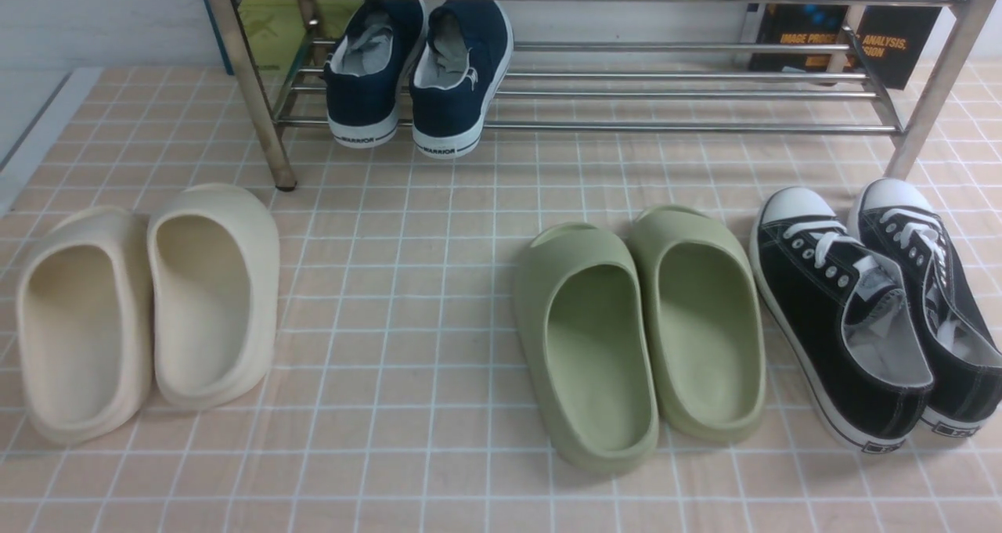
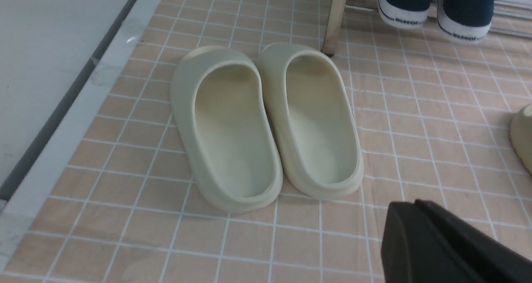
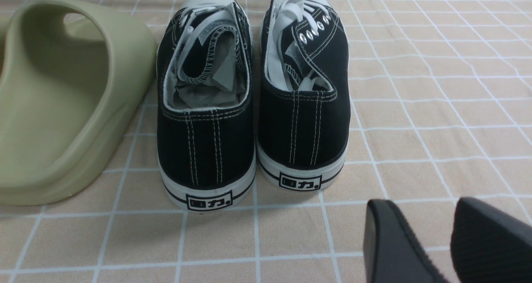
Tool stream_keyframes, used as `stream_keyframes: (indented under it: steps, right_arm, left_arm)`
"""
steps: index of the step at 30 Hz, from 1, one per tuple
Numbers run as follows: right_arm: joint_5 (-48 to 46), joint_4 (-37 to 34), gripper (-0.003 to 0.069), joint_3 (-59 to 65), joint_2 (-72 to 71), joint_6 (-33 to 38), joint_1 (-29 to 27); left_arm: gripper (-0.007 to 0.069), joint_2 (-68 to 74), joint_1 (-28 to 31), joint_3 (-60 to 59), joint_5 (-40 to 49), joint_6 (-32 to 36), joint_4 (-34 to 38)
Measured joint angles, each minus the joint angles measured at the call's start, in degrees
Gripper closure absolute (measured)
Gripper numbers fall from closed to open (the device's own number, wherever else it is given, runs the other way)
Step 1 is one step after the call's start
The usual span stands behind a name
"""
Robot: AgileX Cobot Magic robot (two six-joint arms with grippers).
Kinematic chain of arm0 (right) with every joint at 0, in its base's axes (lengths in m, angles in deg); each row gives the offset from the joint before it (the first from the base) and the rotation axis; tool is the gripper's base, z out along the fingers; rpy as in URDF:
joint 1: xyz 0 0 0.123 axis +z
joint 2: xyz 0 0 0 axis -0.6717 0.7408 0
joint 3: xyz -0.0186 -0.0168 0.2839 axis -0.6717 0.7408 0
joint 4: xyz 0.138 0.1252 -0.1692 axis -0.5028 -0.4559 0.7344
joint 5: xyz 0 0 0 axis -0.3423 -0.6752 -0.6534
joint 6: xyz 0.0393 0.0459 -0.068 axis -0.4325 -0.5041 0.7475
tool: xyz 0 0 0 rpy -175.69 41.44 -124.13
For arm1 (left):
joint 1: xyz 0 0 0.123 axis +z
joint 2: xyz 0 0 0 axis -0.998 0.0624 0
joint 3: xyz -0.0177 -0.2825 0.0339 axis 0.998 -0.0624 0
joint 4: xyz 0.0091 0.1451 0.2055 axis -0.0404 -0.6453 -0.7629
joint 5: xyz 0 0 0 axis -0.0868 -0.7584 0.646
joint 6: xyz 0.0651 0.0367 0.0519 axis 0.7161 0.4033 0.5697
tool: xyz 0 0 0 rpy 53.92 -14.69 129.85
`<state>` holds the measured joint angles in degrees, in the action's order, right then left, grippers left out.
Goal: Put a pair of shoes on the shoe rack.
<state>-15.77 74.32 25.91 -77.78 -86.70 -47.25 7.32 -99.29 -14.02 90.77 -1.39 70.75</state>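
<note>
1. Well above the tiled bench, the left claw shows only as a dark wedge at the edge of its wrist view; its two fingers lie together with no gap, and nothing is between them.
2. The right claw hangs over the same tiles with a clear gap between its two dark fingers, and it holds nothing either.
3. Just ahead of the left claw lie the cream slides, side by side; ahead of the right claw stand the black lace-up sneakers, heels toward the camera, with the green slides beside them. None of these is on the rack.
4. Farther out, the pair of shoes, navy with white soles, rests on the lower bars of the shoe rack near its left leg, heels jutting slightly past the front bar, the two shoes touching.
5. Judgement: the task looks done. Both navy shoes sit on the rack and both claws are clear of them; at most the arms have to settle back.
</note>
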Motion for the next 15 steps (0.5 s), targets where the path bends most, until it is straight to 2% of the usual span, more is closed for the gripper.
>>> stream_keyframes:
  steps: [1,2,4,7,8,11,15]
  right_arm:
    - [0.0,0.0,0.0419,0.0,0.0,0.0,0.0]
    - [0.0,0.0,0.0419,0.0,0.0,0.0,0.0]
    - [0.0,0.0,0.0419,0.0,0.0,0.0,0.0]
    - [0.0,0.0,0.0419,0.0,0.0,0.0,0.0]
    - [0.0,0.0,0.0419,0.0,0.0,0.0,0.0]
    - [0.0,0.0,0.0419,0.0,0.0,0.0,0.0]
    - [0.0,0.0,0.0419,0.0,0.0,0.0,0.0]
  left_arm:
    - [0.0603,-0.2,0.4,-1.0,-0.7,0.0,0.2]
    - [0.0606,-1.8,4.4,-5.2,-7.2,0.1,2.1]
    - [0.0606,-3.9,9.0,-10.4,-14.8,1.5,5.4]
    - [0.0606,-6.2,13.1,-15.4,-21.4,4.4,9.9]
    - [0.0606,-6.9,15.9,-19.0,-25.3,7.4,13.3]
    - [0.0606,-7.1,18.3,-22.8,-27.5,12.7,14.9]
    - [0.0606,-7.1,18.7,-26.0,-27.8,15.5,11.6]
